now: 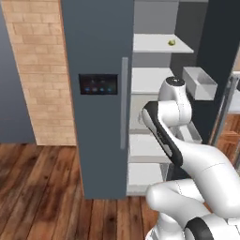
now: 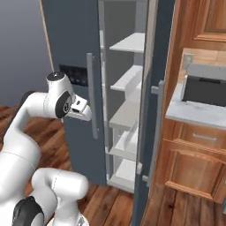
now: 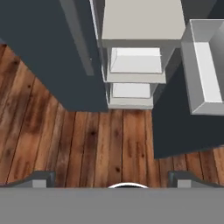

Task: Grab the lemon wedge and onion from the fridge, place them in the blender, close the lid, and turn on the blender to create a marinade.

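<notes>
Pincer (image 3: 112, 177) agape above wooden floor (image 3: 87, 140)

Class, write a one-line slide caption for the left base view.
White arm faces the open fridge, a small yellow item on its upper shelf.

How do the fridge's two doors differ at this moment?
The left door is shut; the right door is swung open, baring the shelves. The left door carries a black panel of blue lights; the right door has a pale bin on its inner face. Both are slate-grey with vertical bar handles.
</notes>
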Available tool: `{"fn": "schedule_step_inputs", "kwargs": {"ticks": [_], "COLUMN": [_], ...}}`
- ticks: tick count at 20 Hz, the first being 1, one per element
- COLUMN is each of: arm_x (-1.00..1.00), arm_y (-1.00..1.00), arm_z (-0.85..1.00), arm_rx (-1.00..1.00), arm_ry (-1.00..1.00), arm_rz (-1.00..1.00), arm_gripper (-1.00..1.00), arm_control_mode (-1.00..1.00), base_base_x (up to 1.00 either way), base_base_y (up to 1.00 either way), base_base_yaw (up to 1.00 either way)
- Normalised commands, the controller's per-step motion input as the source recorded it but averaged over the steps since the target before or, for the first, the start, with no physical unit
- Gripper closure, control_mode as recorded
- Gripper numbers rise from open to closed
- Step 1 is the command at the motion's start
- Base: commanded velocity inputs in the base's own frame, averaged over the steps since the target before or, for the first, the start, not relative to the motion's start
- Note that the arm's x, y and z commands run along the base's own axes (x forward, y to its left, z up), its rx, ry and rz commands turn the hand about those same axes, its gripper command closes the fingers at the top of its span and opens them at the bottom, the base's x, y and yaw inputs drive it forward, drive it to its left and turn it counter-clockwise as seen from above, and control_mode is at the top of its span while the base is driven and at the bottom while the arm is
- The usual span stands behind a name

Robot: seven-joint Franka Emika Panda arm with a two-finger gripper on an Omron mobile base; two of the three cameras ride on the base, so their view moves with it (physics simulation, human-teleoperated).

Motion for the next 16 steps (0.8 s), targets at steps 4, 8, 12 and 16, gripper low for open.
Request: {"fn": "schedule_step_inputs", "kwargs": {"ticks": [4,8,12,16], "arm_x": [0.0,0.0,0.0,0.0], "arm_y": [0.0,0.0,0.0,0.0], "arm_z": [0.0,0.0,0.0,0.0], "arm_rx": [0.0,0.0,0.0,0.0], "arm_ry": [0.0,0.0,0.0,0.0], "arm_rz": [0.0,0.0,0.0,0.0], "arm_gripper": [-1.0,-1.0,-1.0,-1.0], "arm_control_mode": [1.0,1.0,1.0,1.0], "base_base_x": [0.75,0.7,0.64,0.59], "base_base_y": [0.31,0.24,0.28,0.38], "base_base_yaw": [-0.42,-0.4,-0.39,-0.37]}}
